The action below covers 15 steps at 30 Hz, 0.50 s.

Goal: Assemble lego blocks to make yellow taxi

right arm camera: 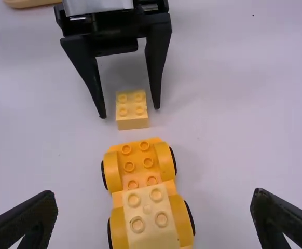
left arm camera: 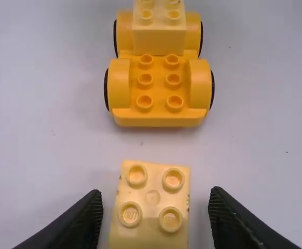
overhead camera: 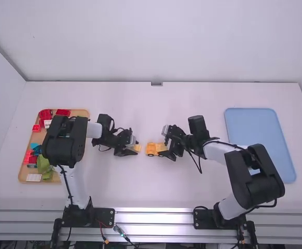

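In the high view, the left arm covers part of the tan tray [overhead camera: 81, 112], where the print on a white label [overhead camera: 34, 177] is too small to read, while the left gripper [overhead camera: 132, 147] and right gripper [overhead camera: 166, 149] partly hide the loose pale-yellow 2x2 block [overhead camera: 137, 148] and orange-yellow wheeled base [overhead camera: 151, 149]. The left wrist view cuts off the loose block, lying ungripped between spread fingers, and the mounted pale-yellow block [left arm camera: 159, 39] atop the base. In the right wrist view, the right gripper's fingers stand wide apart, the base's mounted-block end cropped between them.
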### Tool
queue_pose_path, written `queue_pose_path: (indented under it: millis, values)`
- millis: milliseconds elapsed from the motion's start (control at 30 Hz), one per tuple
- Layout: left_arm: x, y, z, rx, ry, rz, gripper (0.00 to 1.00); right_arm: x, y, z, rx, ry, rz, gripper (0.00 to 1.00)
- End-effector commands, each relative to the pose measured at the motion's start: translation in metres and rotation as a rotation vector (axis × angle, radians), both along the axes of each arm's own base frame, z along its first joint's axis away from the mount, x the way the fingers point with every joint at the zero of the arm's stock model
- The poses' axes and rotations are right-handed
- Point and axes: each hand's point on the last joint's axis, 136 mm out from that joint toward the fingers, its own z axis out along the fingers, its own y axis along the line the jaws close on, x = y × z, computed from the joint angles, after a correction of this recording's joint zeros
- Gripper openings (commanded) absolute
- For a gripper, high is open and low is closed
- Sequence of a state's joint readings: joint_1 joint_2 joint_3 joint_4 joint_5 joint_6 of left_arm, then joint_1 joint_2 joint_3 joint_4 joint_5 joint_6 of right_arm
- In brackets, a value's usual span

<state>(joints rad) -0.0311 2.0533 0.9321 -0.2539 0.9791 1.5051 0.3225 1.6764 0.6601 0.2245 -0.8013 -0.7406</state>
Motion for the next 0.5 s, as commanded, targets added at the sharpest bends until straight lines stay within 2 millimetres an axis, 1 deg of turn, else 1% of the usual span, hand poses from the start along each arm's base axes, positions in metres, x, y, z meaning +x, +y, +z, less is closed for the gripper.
queue_pose_path:
  millis: [0,100,133,167,200,267,300,367,467]
  values:
    - [-0.0045,-0.0017,-0.0054,0.009,0.012,-0.014,0.5,0.0038,0.0031,0.004,0.01,-0.007,0.008,0.99]
    - [-0.0067,-0.0015,-0.0072,0.01,0.011,-0.014,0.41,0.0027,0.0046,0.0039,0.01,-0.008,0.013,0.99]
    - [-0.0065,-0.0014,-0.0073,0.011,0.011,-0.014,0.4,0.0029,0.0045,0.0041,0.01,-0.008,0.013,0.99]
    - [-0.0067,-0.0012,-0.0075,0.012,0.013,-0.013,0.42,0.0035,0.0036,0.004,0.01,-0.008,0.01,0.99]
    - [-0.0067,-0.0013,-0.0075,0.012,0.012,-0.014,0.38,0.0034,0.0036,0.0039,0.01,-0.008,0.01,0.99]
    - [-0.0065,-0.0014,-0.0074,0.012,0.011,-0.013,0.37,0.0033,0.0037,0.004,0.01,-0.007,0.01,0.99]
    - [-0.0064,-0.0012,-0.0074,0.012,0.01,-0.014,0.35,0.0032,0.0037,0.004,0.01,-0.007,0.01,0.99]
    - [-0.0054,-0.0014,-0.0073,0.011,0.005,-0.014,0.34,0.0032,0.0037,0.0039,0.01,-0.007,0.01,0.99]
    - [-0.0042,-0.0029,-0.0045,-0.003,0.002,-0.015,0.29,0.0032,0.0037,0.004,0.01,-0.007,0.01,0.99]
